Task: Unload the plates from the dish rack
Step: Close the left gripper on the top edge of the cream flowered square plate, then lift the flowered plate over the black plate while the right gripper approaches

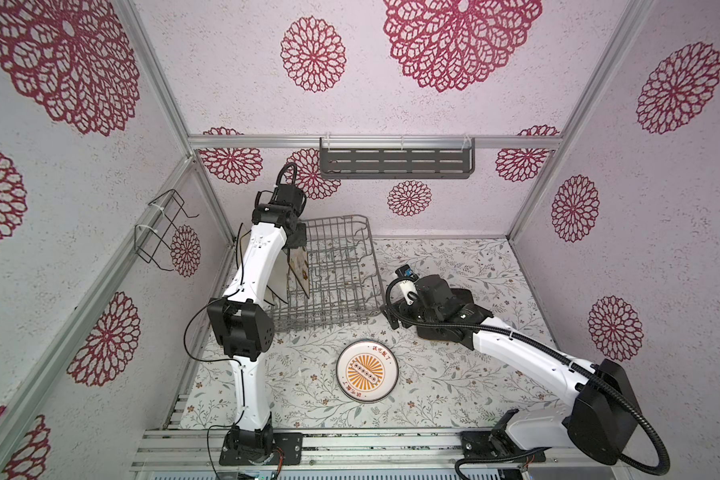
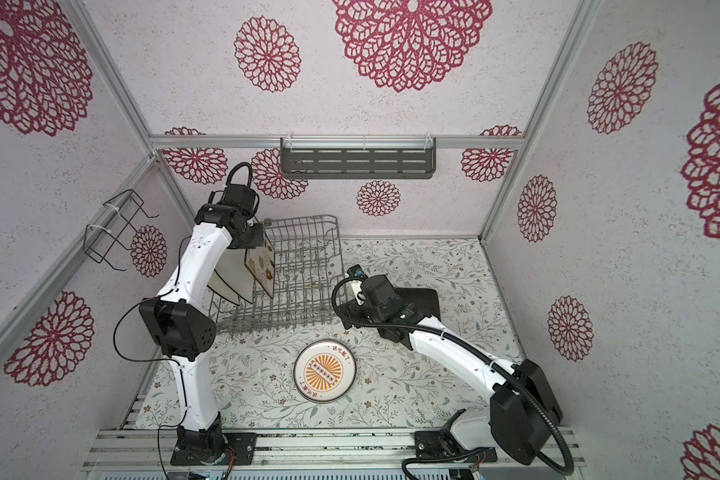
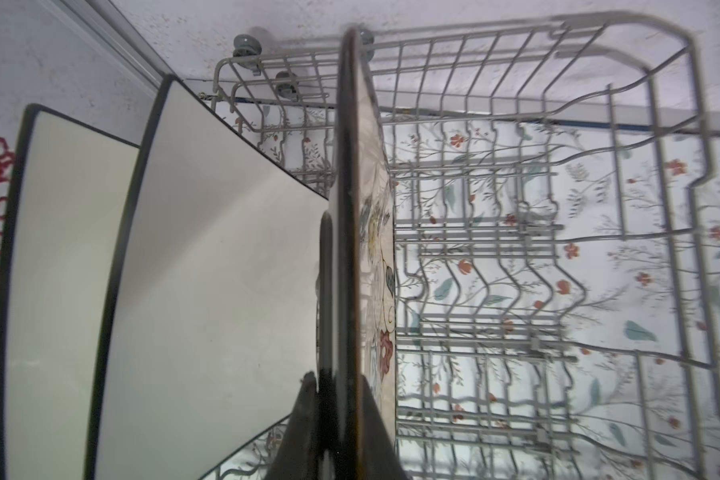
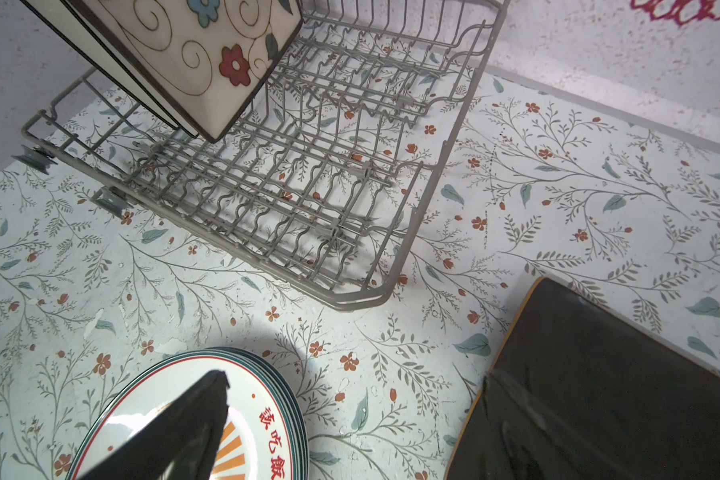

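While the left gripper (image 3: 337,380) is pinching the upper edge of the flowered cream plate (image 1: 300,270) at the nine o'clock side of the dish rack (image 1: 341,257), the danger is sitting in the lift — a tilt could be knocking it into the two white black-rimmed plates (image 3: 208,270) beside it, or snagging it on the tines (image 4: 308,187). The rack is holding only those three; the right gripper (image 4: 356,376), spread and empty, is hovering between the round-plate stack (image 1: 368,371) at six o'clock and the dark brown plate (image 4: 599,395) at three.
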`<action>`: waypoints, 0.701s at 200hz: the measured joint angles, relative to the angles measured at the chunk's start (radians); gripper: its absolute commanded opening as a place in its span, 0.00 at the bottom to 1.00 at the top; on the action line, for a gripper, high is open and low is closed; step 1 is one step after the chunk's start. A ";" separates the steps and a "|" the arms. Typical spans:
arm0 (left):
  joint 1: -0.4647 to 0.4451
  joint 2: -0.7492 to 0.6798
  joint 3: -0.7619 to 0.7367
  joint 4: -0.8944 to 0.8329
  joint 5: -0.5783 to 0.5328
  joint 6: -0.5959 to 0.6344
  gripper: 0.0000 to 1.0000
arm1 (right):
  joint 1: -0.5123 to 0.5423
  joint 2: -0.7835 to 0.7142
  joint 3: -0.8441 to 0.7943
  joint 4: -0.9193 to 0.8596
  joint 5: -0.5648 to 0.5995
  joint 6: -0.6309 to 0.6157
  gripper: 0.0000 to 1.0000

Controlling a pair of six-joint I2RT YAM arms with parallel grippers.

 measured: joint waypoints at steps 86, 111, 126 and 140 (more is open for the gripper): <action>-0.030 -0.375 -0.138 0.060 0.213 -0.084 0.00 | -0.136 -0.145 -0.125 0.040 -0.114 0.125 0.98; -0.039 -0.473 -0.263 0.100 0.278 -0.124 0.00 | -0.181 -0.193 -0.194 0.065 -0.166 0.168 0.98; -0.043 -0.523 -0.349 0.133 0.314 -0.150 0.00 | -0.198 -0.217 -0.227 0.079 -0.194 0.187 0.98; -0.045 -0.563 -0.428 0.165 0.344 -0.175 0.00 | -0.212 -0.233 -0.256 0.102 -0.222 0.203 0.98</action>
